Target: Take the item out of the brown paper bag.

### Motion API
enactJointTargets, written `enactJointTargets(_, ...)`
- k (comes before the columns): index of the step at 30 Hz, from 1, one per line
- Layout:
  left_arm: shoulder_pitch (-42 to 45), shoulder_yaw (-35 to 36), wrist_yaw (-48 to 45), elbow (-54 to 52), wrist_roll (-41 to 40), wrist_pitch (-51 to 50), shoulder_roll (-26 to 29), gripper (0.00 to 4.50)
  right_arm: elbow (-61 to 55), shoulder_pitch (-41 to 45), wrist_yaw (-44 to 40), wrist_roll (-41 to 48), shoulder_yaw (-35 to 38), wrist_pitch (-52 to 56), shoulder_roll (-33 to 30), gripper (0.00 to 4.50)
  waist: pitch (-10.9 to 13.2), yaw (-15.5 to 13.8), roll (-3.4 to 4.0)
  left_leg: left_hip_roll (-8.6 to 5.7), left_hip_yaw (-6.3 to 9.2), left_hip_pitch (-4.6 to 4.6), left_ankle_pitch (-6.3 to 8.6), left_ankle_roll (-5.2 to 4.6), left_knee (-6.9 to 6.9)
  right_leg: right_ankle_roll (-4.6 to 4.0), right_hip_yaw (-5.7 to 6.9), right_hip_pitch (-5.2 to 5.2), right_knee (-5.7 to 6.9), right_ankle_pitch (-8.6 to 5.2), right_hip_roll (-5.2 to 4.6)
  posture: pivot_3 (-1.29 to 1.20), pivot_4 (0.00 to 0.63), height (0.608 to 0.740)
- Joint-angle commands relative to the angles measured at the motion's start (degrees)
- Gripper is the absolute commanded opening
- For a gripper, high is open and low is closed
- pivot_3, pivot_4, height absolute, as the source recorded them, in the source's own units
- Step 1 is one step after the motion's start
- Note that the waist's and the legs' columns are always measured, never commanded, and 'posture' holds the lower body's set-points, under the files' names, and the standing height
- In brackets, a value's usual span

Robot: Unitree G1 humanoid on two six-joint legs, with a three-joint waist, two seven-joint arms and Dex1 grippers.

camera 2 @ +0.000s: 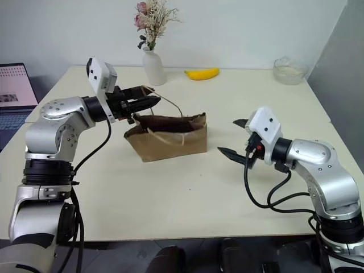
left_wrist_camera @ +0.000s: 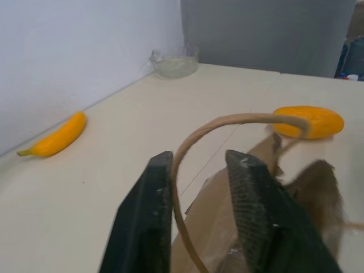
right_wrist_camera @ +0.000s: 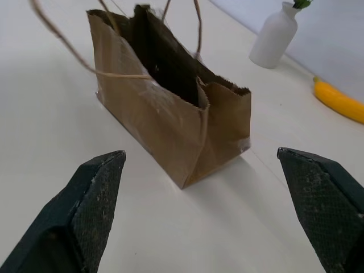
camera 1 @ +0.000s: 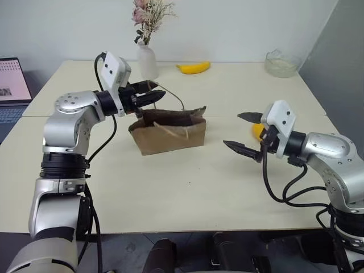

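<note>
The smooth orange-yellow oval item [left_wrist_camera: 310, 121] is seen lying on the tabletop [camera 1: 187, 193] outside the crinkled brown paper bag [camera 1: 170, 133], its handle loop threaded between the part-open left end effector [camera 1: 152, 96], the right end effector [camera 1: 245, 132] spread wide and empty.

Office or lab room, staged for tests. Pale tabletop [camera 1: 187, 193] against a plain white wall [camera 1: 227, 28]; grey partition [camera 1: 341, 57] at its right edge. Open laptop [camera 1: 11, 85] on a desk beyond the left edge. Along the far edge: white vase [camera 1: 147, 61] of dried flowers, banana [camera 1: 193, 67], glass bowl [camera 1: 281, 63].
</note>
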State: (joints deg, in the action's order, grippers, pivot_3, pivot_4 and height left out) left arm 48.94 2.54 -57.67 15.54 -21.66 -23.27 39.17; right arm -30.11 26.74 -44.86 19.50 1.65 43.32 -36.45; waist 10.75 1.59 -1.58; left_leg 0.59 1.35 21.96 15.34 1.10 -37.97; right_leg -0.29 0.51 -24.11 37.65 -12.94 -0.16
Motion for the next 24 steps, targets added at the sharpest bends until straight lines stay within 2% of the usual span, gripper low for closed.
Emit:
enactJointTargets(1,-0.2,1.8,-2.1,-3.5,-0.1,0.9,3.3,3.13,0.3,1.8,1.6,0.6,-0.9,-1.3,1.2,4.5,0.0,0.0,0.0,0.01,0.01,0.06,0.0,0.0,0.01,0.0,-0.01,-0.04,-0.03,0.0,0.0,0.0,0.15,0.74)
enactJointTargets(4,-3.5,4.7,-1.0,-7.3,-0.9,0.4,5.6,4.01,1.9,2.3,2.2,0.1,-1.9,-2.8,2.0,4.5,0.0,0.0,0.0,0.03,0.0,0.09,0.01,-0.01,0.02,0.0,-0.05,-0.06,-0.05,-0.01,-0.04,0.0,0.15,0.74)
enactJointTargets(10,-15.5,14.8,13.0,-21.5,0.7,-3.0,6.1,4.01,4.3,0.7,2.8,-1.1,-2.6,-7.2,2.7,4.5,0.0,0.0,0.0,0.13,0.04,0.08,0.01,-0.01,0.05,-0.01,-0.06,-0.08,-0.05,-0.01,-0.08,0.0,0.15,0.74)
enactJointTargets(14,-27.4,19.8,23.7,-33.1,3.2,-4.7,2.0,4.01,5.2,-2.9,3.5,-2.2,-2.7,-13.2,3.8,4.5,0.0,0.0,0.0,0.11,0.05,0.03,0.01,-0.01,0.04,0.0,-0.06,0.0,-0.06,-0.01,-0.13,0.0,0.15,0.74)
enactJointTargets(18,-40.9,20.3,34.1,-43.5,7.8,-3.5,-6.6,4.01,7.2,-8.6,9.2,-3.9,-0.6,-20.2,9.4,4.5,0.0,-0.2,-0.08,0.06,0.02,0.0,0.01,-0.01,0.01,0.01,-0.1,0.03,-0.05,0.0,-0.2,0.0,0.15,0.74)
enactJointTargets(21,-46.3,18.5,38.0,-45.6,10.3,-0.3,-11.5,4.01,9.3,-12.8,12.7,-6.1,-0.6,-26.5,13.0,4.5,-0.1,-0.4,-0.15,0.06,0.04,-0.02,0.0,0.0,0.01,0.01,-0.08,0.04,-0.02,0.01,-0.21,0.0,0.15,0.74)
enactJointTargets(24,-48.1,17.0,40.2,-45.7,10.9,1.9,-15.2,4.01,11.4,-15.0,14.0,-7.6,-1.3,-30.7,14.7,4.5,-0.1,-0.8,-0.15,0.04,0.06,-0.09,0.0,0.0,0.0,0.0,-0.06,0.07,0.04,0.0,-0.2,0.0,0.15,0.74)
